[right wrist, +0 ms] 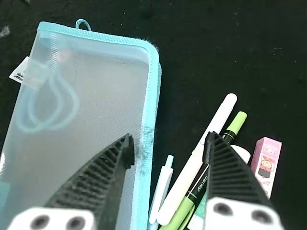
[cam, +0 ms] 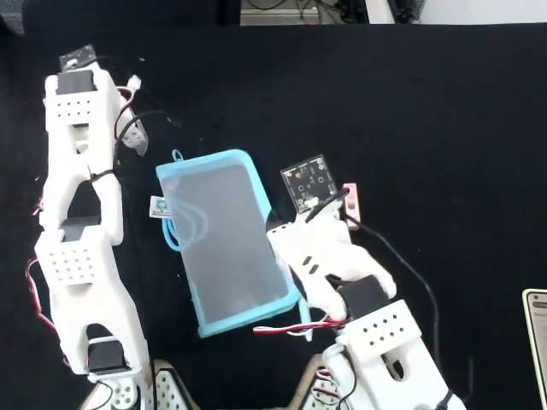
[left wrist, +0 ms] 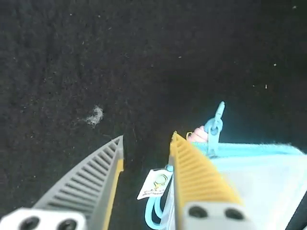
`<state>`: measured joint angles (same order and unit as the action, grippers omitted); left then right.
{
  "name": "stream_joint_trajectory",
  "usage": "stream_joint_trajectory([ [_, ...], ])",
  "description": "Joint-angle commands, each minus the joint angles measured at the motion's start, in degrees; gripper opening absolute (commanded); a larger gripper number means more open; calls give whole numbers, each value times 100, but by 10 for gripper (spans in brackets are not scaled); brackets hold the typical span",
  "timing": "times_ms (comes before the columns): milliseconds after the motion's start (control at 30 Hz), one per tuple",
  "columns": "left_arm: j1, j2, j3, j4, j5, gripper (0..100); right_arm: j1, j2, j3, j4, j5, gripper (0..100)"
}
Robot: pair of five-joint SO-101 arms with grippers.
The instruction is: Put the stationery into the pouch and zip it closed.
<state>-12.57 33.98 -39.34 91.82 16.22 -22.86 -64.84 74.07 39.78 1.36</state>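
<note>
Black cloth covers the table (cam: pixel 444 128). At the left of the high view the left arm (cam: pixel 81 213) stretches up the frame; the right arm (cam: pixel 342 273) rises from the lower middle. Between them, at centre, lies the blue mesh pouch (cam: pixel 226 239), flat and tilted. The left gripper (left wrist: pixel 147 139) stands open by the pouch's zipper pull (left wrist: pixel 214 127). The right gripper (right wrist: pixel 169 139) is spread wide and empty, one finger over the pouch's edge and the other over the stationery outside it: a white pen (right wrist: pixel 201 148), a green pen (right wrist: pixel 230 129), seemingly a pale-blue pen (right wrist: pixel 163 184), and a pink eraser (right wrist: pixel 265 163).
</note>
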Motion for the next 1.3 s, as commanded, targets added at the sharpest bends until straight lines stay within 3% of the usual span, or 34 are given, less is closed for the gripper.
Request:
stream_joint_trajectory([
  [0,163,-62,-295,70,-79,164,-53,31,-22,-132,0,240],
  [100,66,167,-110,70,-70,164,-53,66,13,-290,-35,240],
  [333,-13,826,145,747,-44,164,-44,66,1121,-2382,-44,240],
  [667,462,774,171,809,-255,164,-44,1200,145,-1556,-396,239],
  [967,1095,492,110,686,-246,164,-35,4066,-734,-2752,-440,239],
  [1267,1701,44,154,730,-545,164,-62,5464,-1499,-2787,-448,240],
])
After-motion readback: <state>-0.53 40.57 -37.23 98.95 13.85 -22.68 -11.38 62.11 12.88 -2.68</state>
